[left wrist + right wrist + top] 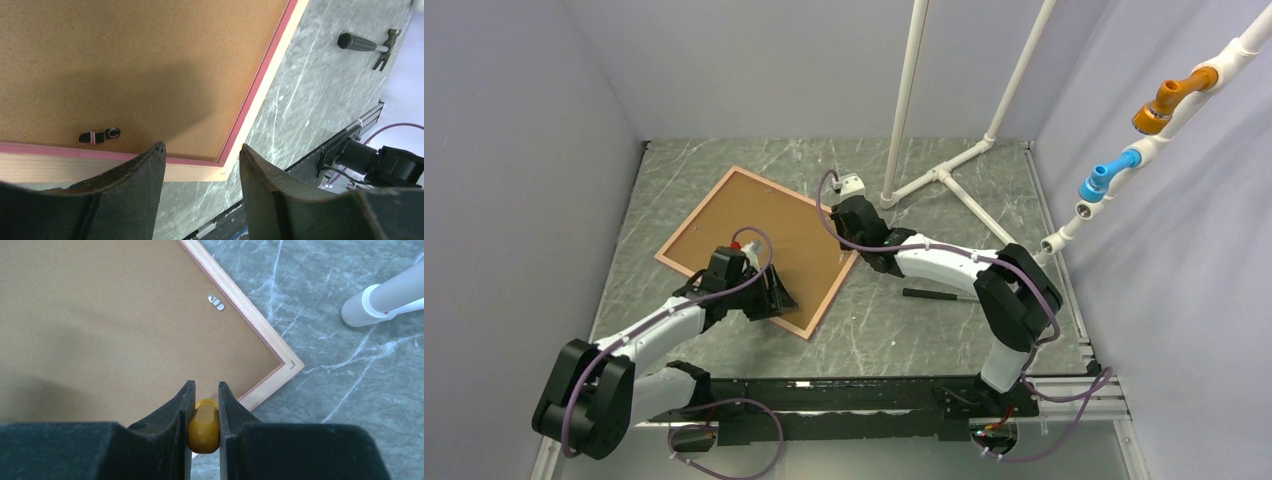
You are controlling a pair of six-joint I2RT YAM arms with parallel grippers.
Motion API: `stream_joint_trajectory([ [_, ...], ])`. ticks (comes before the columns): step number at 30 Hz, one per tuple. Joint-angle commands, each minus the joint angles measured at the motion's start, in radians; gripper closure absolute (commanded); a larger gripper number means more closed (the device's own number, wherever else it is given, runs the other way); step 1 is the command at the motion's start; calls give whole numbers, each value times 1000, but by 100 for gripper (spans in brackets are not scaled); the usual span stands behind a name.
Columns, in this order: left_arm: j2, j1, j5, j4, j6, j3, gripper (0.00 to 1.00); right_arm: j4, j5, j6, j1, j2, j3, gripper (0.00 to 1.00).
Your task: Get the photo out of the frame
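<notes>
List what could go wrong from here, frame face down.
1. The right gripper is shut on a yellow handle at the frame edge; a slip could gouge the backing board.
2. The left gripper hangs open over a corner, holding nothing, so the frame may slide under prying.
3. A black tab lies on that board; forcing past it could bend it.

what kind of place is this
Probably a robot lab test booth: grey walls box in a marble-look table, with a white pipe rig and an aluminium mounting rail at its near edge.
</notes>
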Motion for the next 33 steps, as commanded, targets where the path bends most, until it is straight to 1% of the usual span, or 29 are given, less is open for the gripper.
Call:
stream_joint_trajectory([
  [1, -82, -3, 1, -34, 33, 1, 40, 48, 86, -1, -2, -45, 13, 100],
  [4, -149, -3, 8, -88, 63, 26, 37, -28, 195, 15, -5, -96, 25, 100],
  [6, -196, -3, 10, -131, 73, 42, 36, -116, 298, 42, -16, -128, 25, 100],
  [9, -261, -3, 23, -178, 83, 51, 35, -274, 424, 98, -83, -150, 36, 100],
  [10, -284, -3, 27, -190, 84, 48, 34, -334, 441, 110, -113, -141, 51, 100],
  [13, -349, -3, 31, -219, 74, 26, 34, -587, 531, 172, -185, -76, 127, 100],
  [15, -397, -3, 36, -227, 58, 11, 34, -759, 597, 220, -217, -18, 171, 100],
  [16, -415, -3, 43, -226, 46, 3, 34, -812, 632, 242, -225, 7, 184, 100],
  [17, -428, -3, 52, -222, 37, -6, 33, -849, 657, 259, -231, 32, 191, 100],
  [20, -453, -3, 69, -219, 22, -9, 33, -900, 662, 270, -259, 94, 198, 100],
  [26, -490, -3, 69, -288, 33, 24, 34, -908, 668, 244, -320, 204, 206, 100],
  [27, -503, -3, 65, -299, 32, 26, 34, -907, 673, 239, -324, 221, 210, 98],
  [29, -527, -3, 54, -319, 27, 33, 34, -895, 677, 226, -324, 243, 210, 88],
  [32, -558, -3, 37, -359, 25, 51, 33, -783, 619, 143, -324, 245, 169, 63],
  [33, -568, -3, 32, -371, 25, 58, 33, -768, 602, 130, -324, 246, 163, 59],
])
